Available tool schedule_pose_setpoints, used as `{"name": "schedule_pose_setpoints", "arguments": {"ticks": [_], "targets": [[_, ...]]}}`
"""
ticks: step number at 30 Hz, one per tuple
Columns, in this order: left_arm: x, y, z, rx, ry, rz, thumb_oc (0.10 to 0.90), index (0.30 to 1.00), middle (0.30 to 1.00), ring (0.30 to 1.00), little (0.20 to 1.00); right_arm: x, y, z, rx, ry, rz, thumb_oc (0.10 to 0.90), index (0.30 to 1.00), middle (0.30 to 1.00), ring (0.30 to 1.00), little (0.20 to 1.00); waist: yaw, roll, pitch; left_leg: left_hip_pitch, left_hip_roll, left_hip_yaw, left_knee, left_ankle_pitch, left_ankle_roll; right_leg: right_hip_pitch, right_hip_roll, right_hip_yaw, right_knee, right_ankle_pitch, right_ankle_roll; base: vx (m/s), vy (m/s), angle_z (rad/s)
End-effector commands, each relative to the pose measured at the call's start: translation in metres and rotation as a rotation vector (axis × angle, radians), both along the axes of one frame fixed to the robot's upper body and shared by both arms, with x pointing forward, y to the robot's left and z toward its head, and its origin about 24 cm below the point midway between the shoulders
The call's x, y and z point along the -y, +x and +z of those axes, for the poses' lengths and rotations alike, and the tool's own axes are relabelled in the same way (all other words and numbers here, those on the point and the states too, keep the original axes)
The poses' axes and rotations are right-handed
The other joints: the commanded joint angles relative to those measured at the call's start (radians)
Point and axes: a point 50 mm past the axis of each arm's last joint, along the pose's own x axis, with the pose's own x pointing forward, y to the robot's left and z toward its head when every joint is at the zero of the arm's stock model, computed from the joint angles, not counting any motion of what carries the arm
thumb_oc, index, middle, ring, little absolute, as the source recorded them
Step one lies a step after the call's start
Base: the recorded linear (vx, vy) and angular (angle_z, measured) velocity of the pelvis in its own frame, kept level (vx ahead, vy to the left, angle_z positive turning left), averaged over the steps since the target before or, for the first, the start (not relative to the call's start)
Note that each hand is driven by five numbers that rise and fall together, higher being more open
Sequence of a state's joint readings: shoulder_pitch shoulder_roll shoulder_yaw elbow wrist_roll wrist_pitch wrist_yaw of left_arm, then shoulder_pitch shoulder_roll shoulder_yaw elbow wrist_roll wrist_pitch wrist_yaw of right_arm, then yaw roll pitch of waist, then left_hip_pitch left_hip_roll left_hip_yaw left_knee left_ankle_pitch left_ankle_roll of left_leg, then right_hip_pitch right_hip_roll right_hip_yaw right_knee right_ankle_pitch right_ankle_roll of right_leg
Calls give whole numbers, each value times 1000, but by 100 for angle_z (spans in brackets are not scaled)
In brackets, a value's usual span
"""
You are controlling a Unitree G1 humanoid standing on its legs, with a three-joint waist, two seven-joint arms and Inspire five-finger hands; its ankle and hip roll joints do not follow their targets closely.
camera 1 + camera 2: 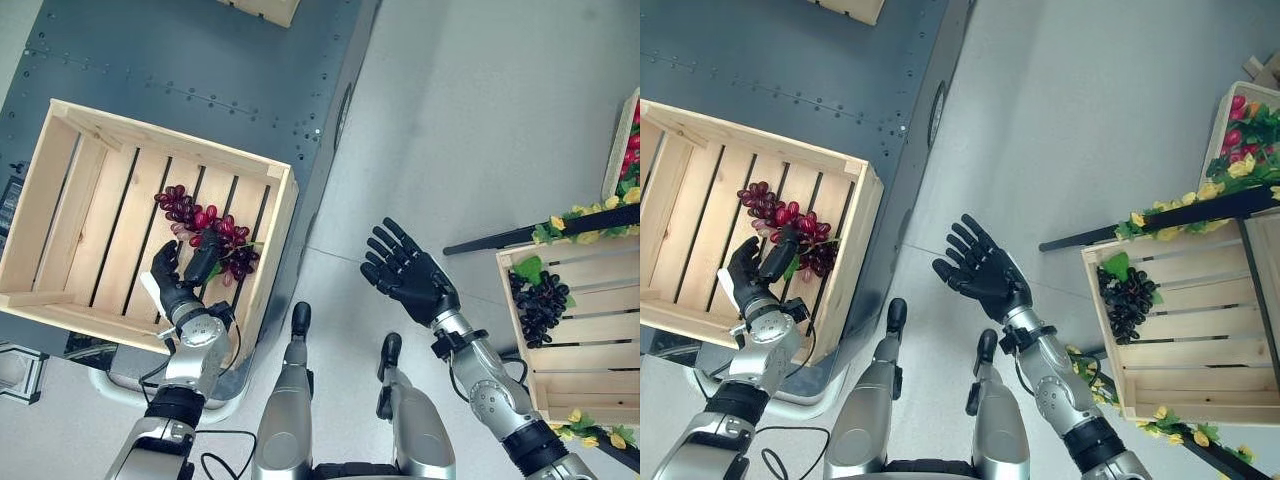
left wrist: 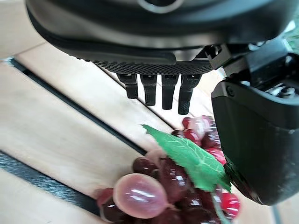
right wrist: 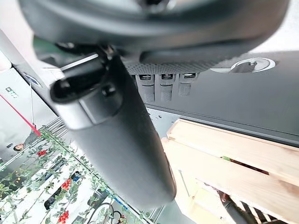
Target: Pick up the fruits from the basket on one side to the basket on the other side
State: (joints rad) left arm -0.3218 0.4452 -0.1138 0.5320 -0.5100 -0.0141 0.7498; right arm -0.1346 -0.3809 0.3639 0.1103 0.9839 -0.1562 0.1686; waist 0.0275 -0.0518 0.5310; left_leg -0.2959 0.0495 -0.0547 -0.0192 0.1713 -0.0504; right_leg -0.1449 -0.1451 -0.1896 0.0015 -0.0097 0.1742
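Note:
A bunch of red grapes [image 1: 205, 220] with a green leaf [image 2: 196, 161] lies on the slats of the wooden crate [image 1: 170, 140] on the left. My left hand [image 1: 178, 290] is inside that crate at the near end of the bunch. It is open: the thumb [image 2: 257, 140] rests beside the grapes [image 2: 159, 182] and the fingers [image 2: 161, 91] reach out over the slats, not closed round them. My right hand [image 1: 410, 272] hovers open, palm down, over the floor between the crates. The right crate [image 1: 575, 380] holds a bunch of dark grapes [image 1: 541, 303].
The left crate stands on a dark metal platform [image 1: 200, 60], with another wooden crate [image 1: 265, 10] at its far edge. A black bar with yellow flowers [image 1: 560, 230] crosses above the right crate. A further crate with red fruit [image 1: 625, 140] sits at the far right.

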Motion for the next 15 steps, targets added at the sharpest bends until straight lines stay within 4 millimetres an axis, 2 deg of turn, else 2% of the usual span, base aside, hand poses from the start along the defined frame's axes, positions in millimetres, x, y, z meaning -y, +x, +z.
{"name": "schedule_pose_setpoints", "arguments": {"ticks": [1,7,15], "targets": [[-10,10,19,52,21,60,800,900,900,900,900,-14,1,43,193,33,50,800,900,900,900,900,-16,-11,-11,21,-30,37,43,-85,49,-143,36,54,123,46,-77,0,0,0],[-12,14,12,-61,22,35,800,900,900,900,900,-15,5,43,185,26,57,800,900,900,900,900,-27,-7,-11,15,-30,41,55,-85,50,-146,33,56,128,46,-77,0,0,0],[-5,27,15,-70,-16,-21,800,900,900,900,900,-18,10,49,189,23,58,800,900,900,900,900,-44,-11,-11,-8,-29,52,72,-83,49,-170,33,67,136,52,-77,2,0,-1]]}}
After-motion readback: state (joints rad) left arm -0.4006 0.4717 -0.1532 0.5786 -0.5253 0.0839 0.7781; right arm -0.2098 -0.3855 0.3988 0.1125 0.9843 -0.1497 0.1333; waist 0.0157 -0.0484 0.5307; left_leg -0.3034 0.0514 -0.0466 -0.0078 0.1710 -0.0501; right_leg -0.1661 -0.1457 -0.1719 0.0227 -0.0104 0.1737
